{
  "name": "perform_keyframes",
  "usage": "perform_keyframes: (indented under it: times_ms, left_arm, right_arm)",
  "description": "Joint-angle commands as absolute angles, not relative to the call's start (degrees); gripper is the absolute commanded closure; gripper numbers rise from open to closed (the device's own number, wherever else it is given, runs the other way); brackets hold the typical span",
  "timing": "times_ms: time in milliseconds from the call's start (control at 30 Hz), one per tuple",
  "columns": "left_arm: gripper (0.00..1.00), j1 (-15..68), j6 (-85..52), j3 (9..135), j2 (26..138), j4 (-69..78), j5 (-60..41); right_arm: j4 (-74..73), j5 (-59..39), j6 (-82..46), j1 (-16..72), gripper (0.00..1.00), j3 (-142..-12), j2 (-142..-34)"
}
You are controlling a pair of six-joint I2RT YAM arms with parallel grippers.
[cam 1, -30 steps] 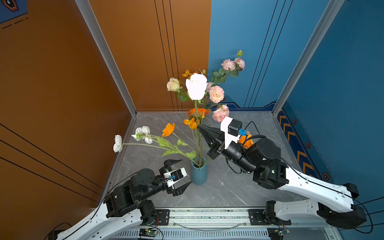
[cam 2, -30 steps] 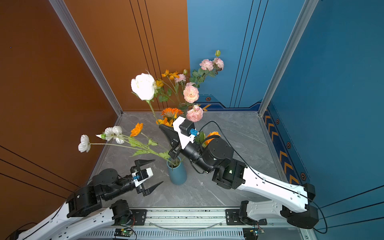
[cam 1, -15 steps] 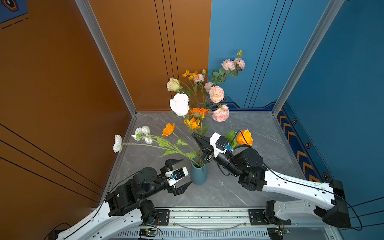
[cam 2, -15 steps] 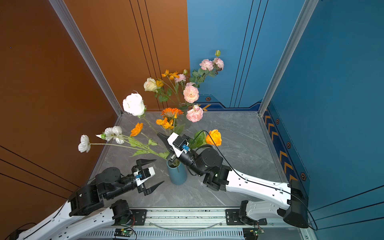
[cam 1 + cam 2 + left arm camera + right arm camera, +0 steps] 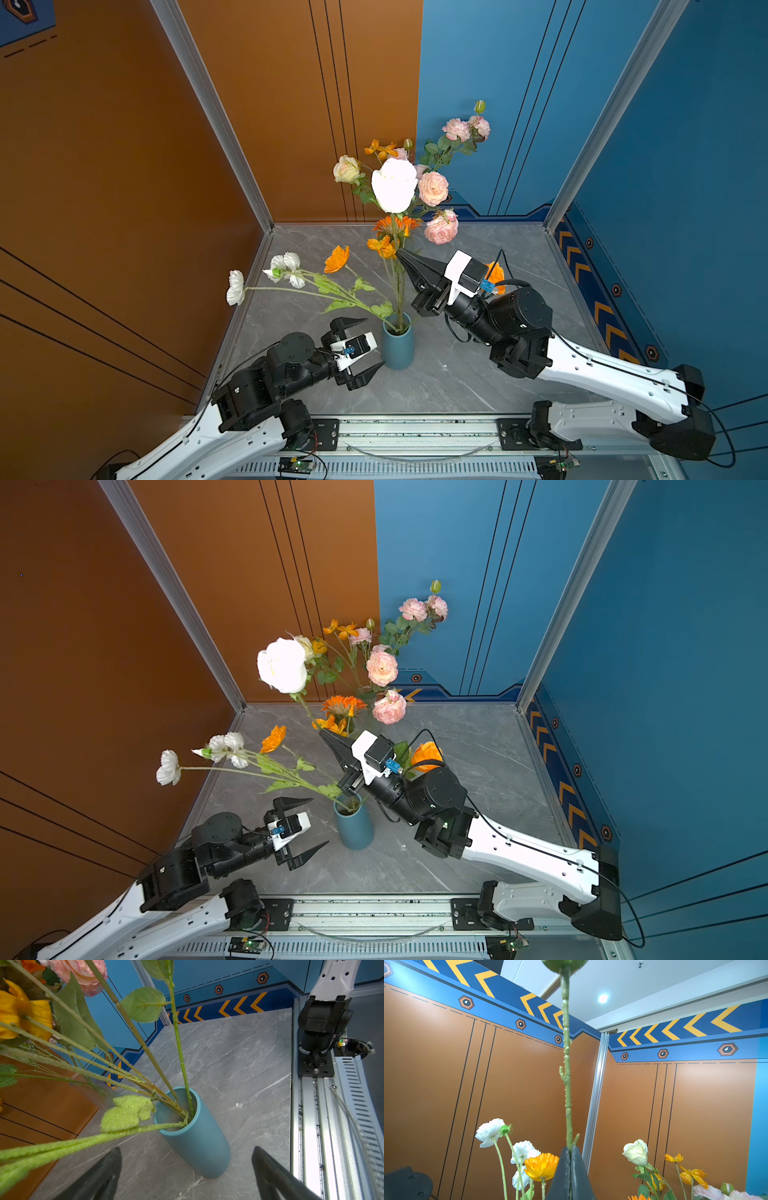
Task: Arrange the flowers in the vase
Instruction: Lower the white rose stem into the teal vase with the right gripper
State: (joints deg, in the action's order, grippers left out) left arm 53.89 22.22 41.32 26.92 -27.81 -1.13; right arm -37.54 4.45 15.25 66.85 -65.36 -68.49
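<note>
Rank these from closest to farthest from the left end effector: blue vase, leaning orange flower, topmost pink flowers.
From the left end effector, in a top view:
1. Blue vase, right beside it.
2. Leaning orange flower, back left.
3. Topmost pink flowers, high at the back.

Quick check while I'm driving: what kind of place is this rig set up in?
Probably a purpose-built robot test booth indoors: printed orange and blue wall panels in aluminium posts, a grey marble-look tabletop, and both arms bolted to a metal rail.
</note>
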Motion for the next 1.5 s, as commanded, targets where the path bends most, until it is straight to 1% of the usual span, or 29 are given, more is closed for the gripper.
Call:
perform_keyframes:
  times_ms: [0, 300, 467, 567, 933, 1067, 1267, 1300, 1333, 1400, 1467]
  left_arm:
    - [0.02, 53.26, 21.62, 41.08, 27.13, -27.07, -2.12]
    - [0.02, 52.32, 21.68, 41.14, 28.17, -27.07, -3.26]
    - [0.02, 51.02, 21.35, 41.47, 28.95, -26.86, -5.52]
    - [0.02, 50.25, 20.92, 41.5, 28.92, -26.37, -6.7]
    - [0.02, 48.58, 20.2, 41.28, 26.55, -24.96, -9.16]
    - [0.02, 48.41, 20.04, 41.18, 26.61, -24.49, -9.72]
    - [0.02, 47.56, 19.78, 41.11, 26.71, -24.16, -10.34]
    - [0.02, 47.52, 19.78, 41.05, 26.72, -24.19, -10.28]
    - [0.02, 47.38, 19.72, 40.96, 26.64, -24.09, -10.29]
    - [0.02, 47.16, 19.75, 41.04, 26.72, -23.93, -10.75]
    - [0.02, 46.69, 19.69, 41.07, 26.78, -23.82, -11.23]
  right_arm:
    - [-42.9, 2.95, 16.72, 66.78, 1.0, -62.05, -70.03]
    - [-55.82, 1.58, 17.93, 64.87, 1.0, -54.97, -73.63]
    - [-64.12, 1.49, 17.85, 64.53, 1.0, -47.96, -74.0]
    - [-69.35, 3.2, 16.22, 64.68, 1.0, -44.0, -73.96]
    - [-60.67, 6.7, 7.12, 65.94, 1.0, -35.9, -70.14]
    - [-60.21, 9.42, 5.64, 67.3, 1.0, -33.21, -70.8]
    - [-58.82, 11.25, 3.53, 68.95, 1.0, -32.65, -73.37]
    - [-58.59, 11.7, 3.15, 69.16, 0.97, -32.46, -73.23]
    - [-58.16, 12.02, 2.57, 69.33, 0.9, -32.2, -73.05]
    - [-56.3, 12.24, 1.57, 69.48, 0.8, -32.18, -72.4]
    - [-52.32, 12.39, 0.83, 69.69, 0.66, -32.59, -70.8]
